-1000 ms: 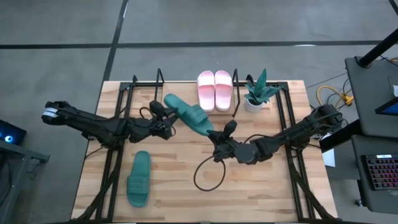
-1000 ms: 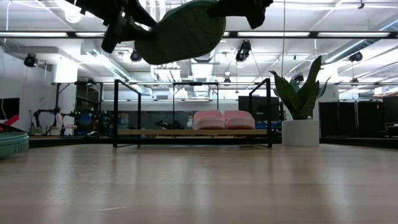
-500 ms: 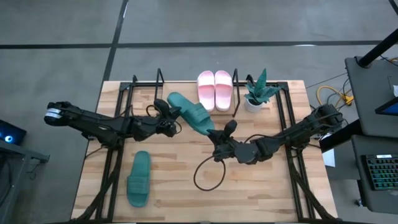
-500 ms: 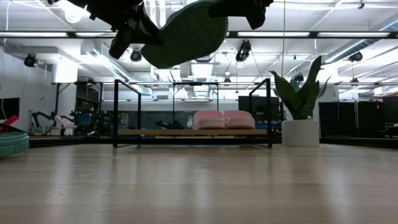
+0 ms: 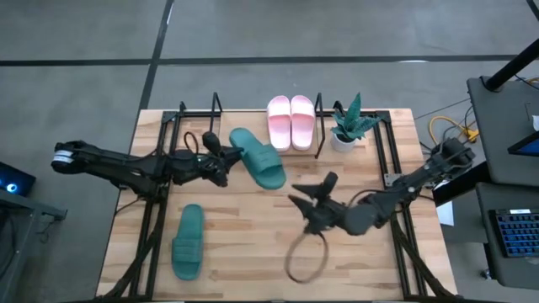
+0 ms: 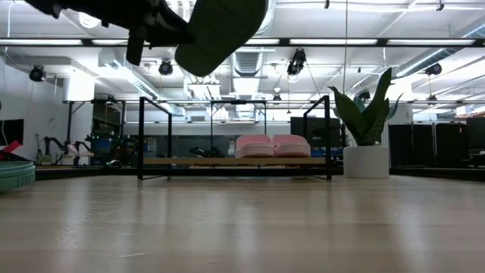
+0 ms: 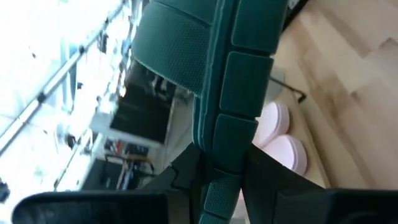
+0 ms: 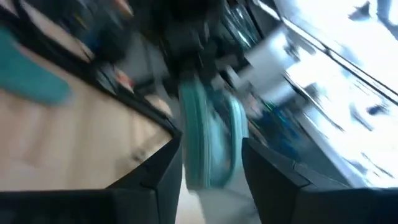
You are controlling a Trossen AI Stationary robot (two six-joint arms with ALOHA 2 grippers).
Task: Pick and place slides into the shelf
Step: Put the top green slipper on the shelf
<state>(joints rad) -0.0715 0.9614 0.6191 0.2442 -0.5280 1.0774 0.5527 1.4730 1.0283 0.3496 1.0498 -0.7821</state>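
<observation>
High view: the left pincer [image 5: 226, 160] is clamped on the heel end of a dark green slide [image 5: 258, 157]. The slide's long axis slants from far-left to near-right, and it sits just near-left of the shelf [image 5: 216, 107], where the pink pair [image 5: 291, 122] already rests. The right pincer [image 5: 310, 204] has its fingers spread, holds nothing, and is only just clear of the held slide. A second green slide [image 5: 187, 241] lies on the tabletop [image 5: 244, 244] at near left.

Low view: the held slide hangs high, above and in front of the shelf.

Left wrist view: the fingers grip the slide's edge.

Right wrist view: the fingers stand apart, empty.
</observation>
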